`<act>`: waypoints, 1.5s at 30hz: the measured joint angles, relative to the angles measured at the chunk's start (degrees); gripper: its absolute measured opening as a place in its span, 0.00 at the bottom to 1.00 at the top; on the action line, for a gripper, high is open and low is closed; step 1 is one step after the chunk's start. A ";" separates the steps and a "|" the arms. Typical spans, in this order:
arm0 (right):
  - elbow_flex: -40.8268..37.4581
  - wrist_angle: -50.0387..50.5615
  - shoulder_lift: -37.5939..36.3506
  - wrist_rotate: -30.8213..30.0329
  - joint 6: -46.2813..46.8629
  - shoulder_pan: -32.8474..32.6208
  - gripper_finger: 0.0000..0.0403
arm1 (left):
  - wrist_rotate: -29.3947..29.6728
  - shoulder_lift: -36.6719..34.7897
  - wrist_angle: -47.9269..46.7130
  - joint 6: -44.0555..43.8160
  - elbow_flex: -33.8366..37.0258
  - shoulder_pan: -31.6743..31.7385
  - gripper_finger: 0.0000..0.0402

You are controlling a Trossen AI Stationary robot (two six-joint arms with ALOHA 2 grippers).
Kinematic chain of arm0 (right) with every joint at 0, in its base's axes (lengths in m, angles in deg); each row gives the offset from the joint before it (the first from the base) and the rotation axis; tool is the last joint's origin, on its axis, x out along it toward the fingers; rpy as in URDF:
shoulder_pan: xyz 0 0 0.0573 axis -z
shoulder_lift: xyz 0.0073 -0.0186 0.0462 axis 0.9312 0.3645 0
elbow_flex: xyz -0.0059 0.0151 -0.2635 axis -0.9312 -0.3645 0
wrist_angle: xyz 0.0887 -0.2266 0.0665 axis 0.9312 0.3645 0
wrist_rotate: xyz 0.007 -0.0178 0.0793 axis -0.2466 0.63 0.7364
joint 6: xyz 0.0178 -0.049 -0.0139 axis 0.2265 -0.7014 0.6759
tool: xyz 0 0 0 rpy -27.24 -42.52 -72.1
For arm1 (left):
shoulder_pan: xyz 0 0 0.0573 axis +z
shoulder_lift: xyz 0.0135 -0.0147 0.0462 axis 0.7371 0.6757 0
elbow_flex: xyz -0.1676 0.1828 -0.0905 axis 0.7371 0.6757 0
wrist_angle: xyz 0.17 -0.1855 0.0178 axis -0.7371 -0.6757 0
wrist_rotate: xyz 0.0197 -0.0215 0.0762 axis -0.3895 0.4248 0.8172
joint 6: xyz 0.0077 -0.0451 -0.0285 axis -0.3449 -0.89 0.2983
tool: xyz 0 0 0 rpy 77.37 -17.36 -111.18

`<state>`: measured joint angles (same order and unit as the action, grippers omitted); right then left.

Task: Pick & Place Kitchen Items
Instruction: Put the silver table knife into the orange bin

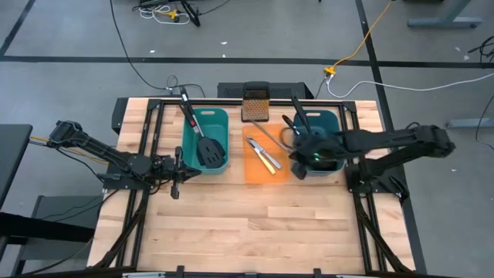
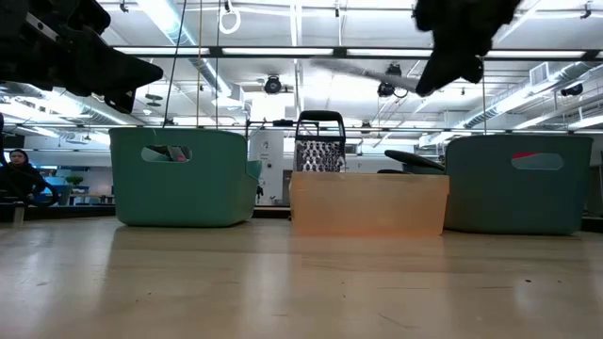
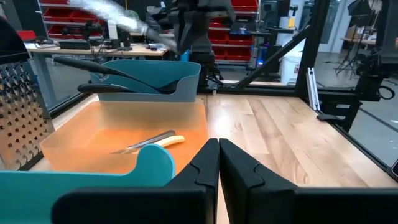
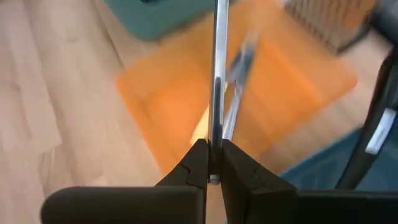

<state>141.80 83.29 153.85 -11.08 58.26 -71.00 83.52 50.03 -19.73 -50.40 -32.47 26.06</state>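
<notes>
My right gripper (image 1: 296, 157) is shut on a slim silver knife (image 1: 266, 137) above the orange bin (image 1: 255, 174). The bin holds two more knives, one yellow-handled (image 1: 268, 160), lying flat on its floor. Two black slotted spatulas (image 1: 208, 150) lie in the left teal bin (image 1: 224, 116), their handles leaning over its far rim. Black ladles (image 1: 297, 117) lie in the right teal bin (image 1: 333, 117). My left gripper (image 1: 176, 171) is shut and empty beside the left teal bin's near left corner. My right gripper pinches one end of the silver knife (image 4: 216, 152) between its two fingers. The knife runs straight out ahead, in line with the fingers. The fingers come from the table's right side. The knife is lifted clear above the orange bin, roughly level (image 2: 363, 73).
An upright metal box grater (image 1: 255, 104) stands just beyond the orange bin. Black frame rails (image 1: 147, 147) run along the table's left and right sides. Bare wood (image 1: 255, 224) lies toward the near edge. A person (image 2: 19, 174) shows in the room at the far left.
</notes>
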 joint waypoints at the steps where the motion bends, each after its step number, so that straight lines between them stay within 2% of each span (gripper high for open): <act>1: 1.59 2.09 2.09 1.38 0.87 1.03 0.06 | -0.01 0.00 0.00 -0.01 0.00 0.00 0.04; 7: 5.06 4.33 11.71 8.22 5.24 5.65 0.06 | -0.17 0.00 0.00 -0.11 0.00 0.00 0.04; 14: 5.06 3.41 19.86 9.49 6.65 8.17 0.06 | -0.33 -0.01 0.00 -0.01 0.00 0.00 0.04; 21: 5.06 -1.94 26.45 13.46 7.96 9.04 0.06 | -0.33 0.00 0.00 -0.16 0.00 0.00 0.04; 30: 5.04 -2.60 29.08 13.08 13.91 10.61 0.06 | -0.34 0.00 0.24 -0.16 -0.02 0.00 0.04; 45: 5.09 -4.13 36.62 10.75 15.30 10.56 0.06 | -2.06 -0.02 0.22 -0.18 -0.02 -0.02 0.04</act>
<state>146.88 79.16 190.48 -0.33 73.56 -60.44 81.46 50.01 -19.51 -50.58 -32.50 26.04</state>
